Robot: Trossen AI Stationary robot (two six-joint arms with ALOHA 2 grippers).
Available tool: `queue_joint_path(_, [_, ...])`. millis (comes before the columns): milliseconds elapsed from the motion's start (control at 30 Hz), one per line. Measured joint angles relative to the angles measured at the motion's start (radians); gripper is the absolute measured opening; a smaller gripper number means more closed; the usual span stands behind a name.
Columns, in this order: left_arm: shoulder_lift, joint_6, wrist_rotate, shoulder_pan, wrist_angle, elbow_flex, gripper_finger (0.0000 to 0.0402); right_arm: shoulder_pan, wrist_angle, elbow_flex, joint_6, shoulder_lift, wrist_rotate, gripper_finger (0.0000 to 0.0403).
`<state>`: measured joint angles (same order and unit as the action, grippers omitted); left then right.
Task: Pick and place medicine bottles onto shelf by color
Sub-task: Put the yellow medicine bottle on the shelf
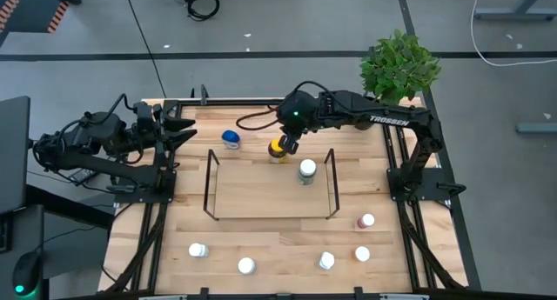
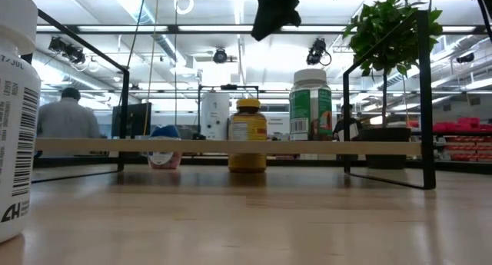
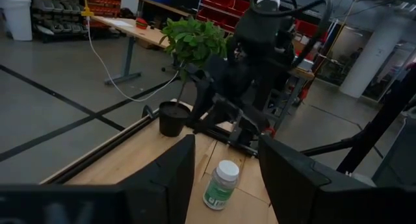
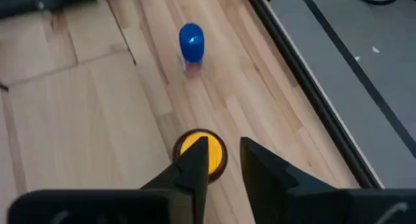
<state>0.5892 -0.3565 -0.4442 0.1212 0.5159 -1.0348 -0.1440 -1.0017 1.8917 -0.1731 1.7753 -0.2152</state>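
1. Two arms work at the table (image 1: 261, 239): the left gripper (image 1: 184, 130) waits over the table's far-left corner, fingers (image 3: 162, 178) part open with nothing between them.
2. The shelf (image 1: 270, 185) stands mid-table, a low wooden board between two black rod end frames.
3. Near the front edge, left of centre, two white-capped bottles stand apart: one (image 1: 198, 250) further left, one (image 1: 246, 265) nearer the middle.
4. The blue-capped bottle (image 1: 231, 138) stands on the table beyond the shelf's far-left corner; in the low view it (image 2: 163, 147) shows behind the board.
5. The amber bottle (image 1: 278, 150), yellow-capped, stands upright on the table just beyond the shelf's far edge, right of the blue one.
6. The right gripper (image 4: 224, 160) hangs directly over the amber bottle, fingers (image 4: 195, 165) parted and holding nothing; the yellow cap (image 4: 198, 151) shows just under them, partly behind one finger.
7. A green-labelled bottle (image 1: 306, 171) with a white cap stands on the shelf towards its far-right end.
8. Near the front edge on the right stand a white-capped bottle (image 1: 326, 261) and another (image 1: 362, 254), with a reddish bottle (image 1: 366, 221) further back.
9. A plant (image 1: 400, 67) sits at the table's far-right corner.
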Motion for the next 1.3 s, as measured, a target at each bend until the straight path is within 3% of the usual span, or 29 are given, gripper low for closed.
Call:
queue_joint_path(233, [0.0,0.0,0.0,0.0,0.01,0.0,0.0176,-0.006,0.093,-0.126,0.043,0.001,0.057,0.023])
queue_joint_path(367, [0.0,-0.001,0.0,0.0,0.03,0.0,0.0179,-0.004,0.237,-0.242,0.032,0.001,0.077,0.0306])
queue_joint_path(467, [0.0,-0.027,0.0,0.0,0.046,0.0,0.0181,-0.002,0.366,-0.325,0.017,0.001,0.098,0.034])
queue_joint_path(867, [0.0,-0.079,0.008,0.001,0.088,0.0,0.018,-0.037,0.497,-0.487,-0.044,0.001,0.062,0.0353])
queue_joint_path(1300, [0.0,-0.079,0.008,0.001,0.088,0.0,0.018,-0.043,0.56,-0.509,-0.059,0.028,0.06,0.0353])
